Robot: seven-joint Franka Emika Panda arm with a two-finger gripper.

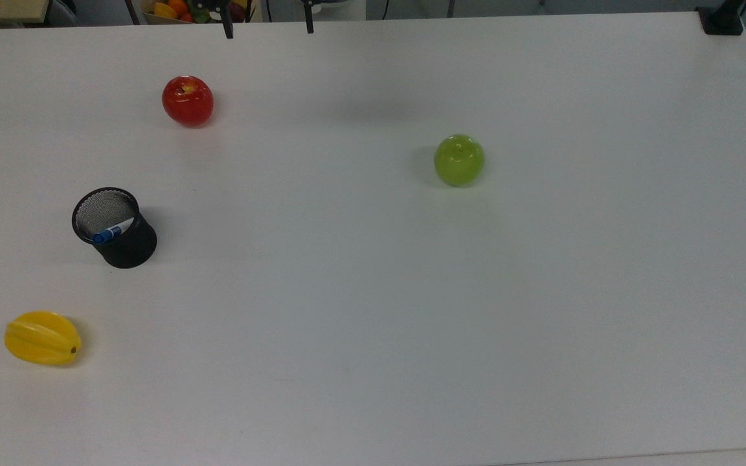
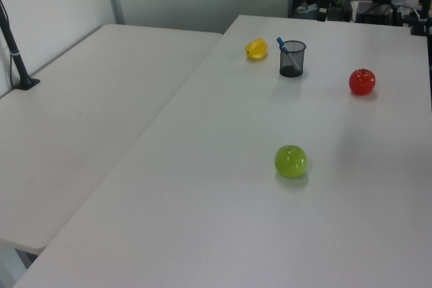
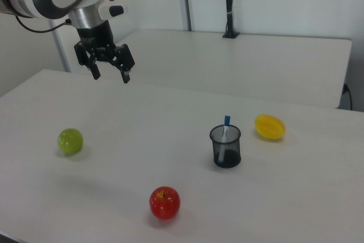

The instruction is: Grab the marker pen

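I see the gripper (image 3: 110, 75) high above the table (image 1: 412, 310) with its fingers apart, holding nothing. The marker pen (image 1: 113, 232) leans inside the black cup (image 1: 128, 249), at the top view's left. I fear the light cup tips if a finger catches its rim.

A blue-capped white marker pen (image 2: 283, 47) leans in a black mesh cup (image 2: 292, 59) (yellow ridged fruit (image 2: 256, 48) just beside it); a glossy red apple (image 2: 362, 81) and a green apple (image 2: 290, 161) sit well apart.
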